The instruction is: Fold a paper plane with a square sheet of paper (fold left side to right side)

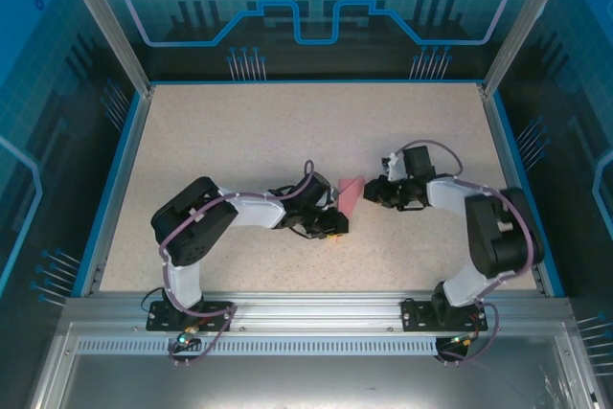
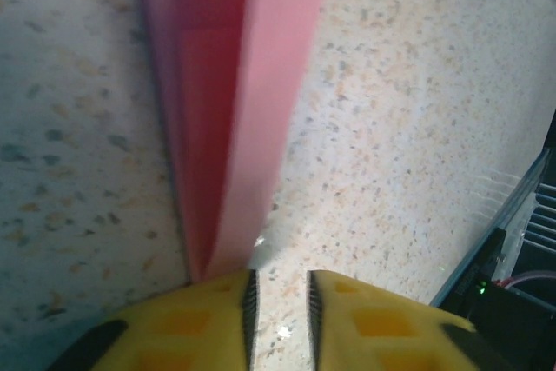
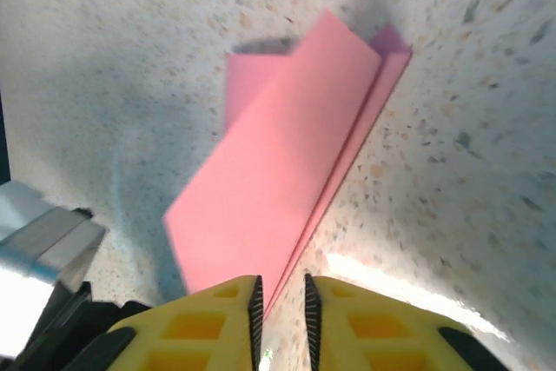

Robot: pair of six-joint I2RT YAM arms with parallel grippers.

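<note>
Pink folded paper plane [image 1: 351, 191], speckled table [image 1: 239, 131]

My right hand [image 3: 282, 286] comes up from the bottom edge of the frame, its two yellow fingers [image 3: 207, 323] set a little apart, with a sliver of the speckled tabletop [image 3: 460, 171] showing between their ribbed inner faces. The folded pink paper [image 3: 278, 180] lies on the tabletop and runs from its narrow point, just at the left finger's inner edge, up to a broad end in the upper right. I see several stacked layers, the top flap widest. I cannot tell whether the point touches the finger. A grey and white block [image 3: 48, 245] sits at lower left.
</note>
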